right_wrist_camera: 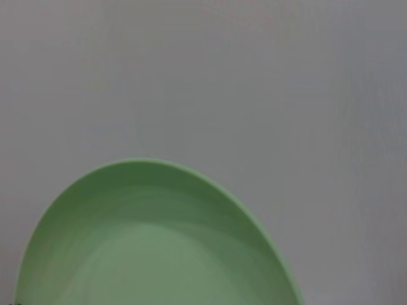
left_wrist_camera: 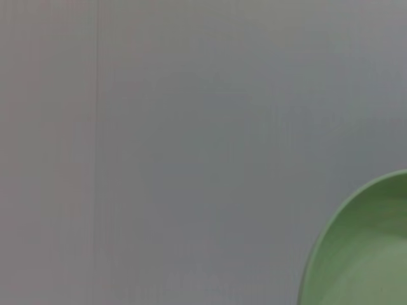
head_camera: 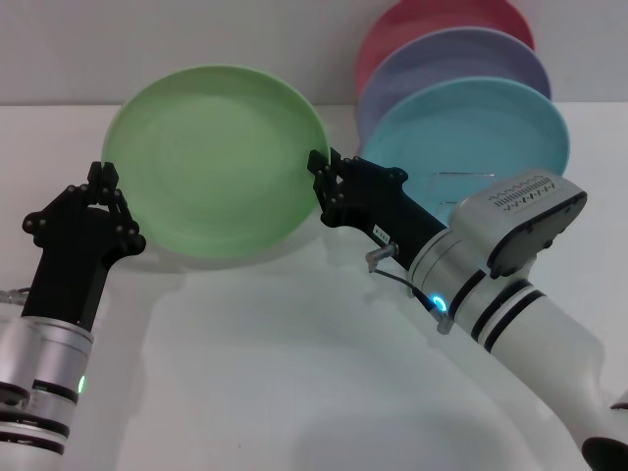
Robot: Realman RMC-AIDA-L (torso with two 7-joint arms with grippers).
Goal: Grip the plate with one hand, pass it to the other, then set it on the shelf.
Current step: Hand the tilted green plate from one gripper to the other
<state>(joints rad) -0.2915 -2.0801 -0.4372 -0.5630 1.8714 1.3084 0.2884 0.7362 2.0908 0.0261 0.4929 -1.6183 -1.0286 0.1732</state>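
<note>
- Table (head_camera: 294, 392), white and matte, carries everything we see in the head view, with a pale wall behind it.
- Our right arm (head_camera: 530, 304), bulky, white and silver with black bands and a grille-topped housing, reaches in from the lower right toward the centre.
- Our left arm (head_camera: 49, 334), with a black forearm, a silver wrist and a green light, rises from the lower left corner.
- The light-green plate (head_camera: 216, 157) is held up off the table between our two hands, tilted so its hollow face looks toward us; both wrist views show part of its rim against the plain grey background.
- Three more plates stand on edge at the back right, overlapping: a turquoise-blue plate (head_camera: 481, 137) in front, a lavender plate (head_camera: 442, 64) behind it, and a red plate (head_camera: 432, 25) at the rear.
- The right hand (head_camera: 322, 191) is clamped on the green plate's right rim, grasping it.
- The left hand (head_camera: 110, 196) sits at the plate's left rim, fingertips against its edge; it is clenched on the rim.
- The wire plate rack (head_camera: 466, 177) shows only as thin silver loops in front of the turquoise-blue plate, just behind the right arm.
</note>
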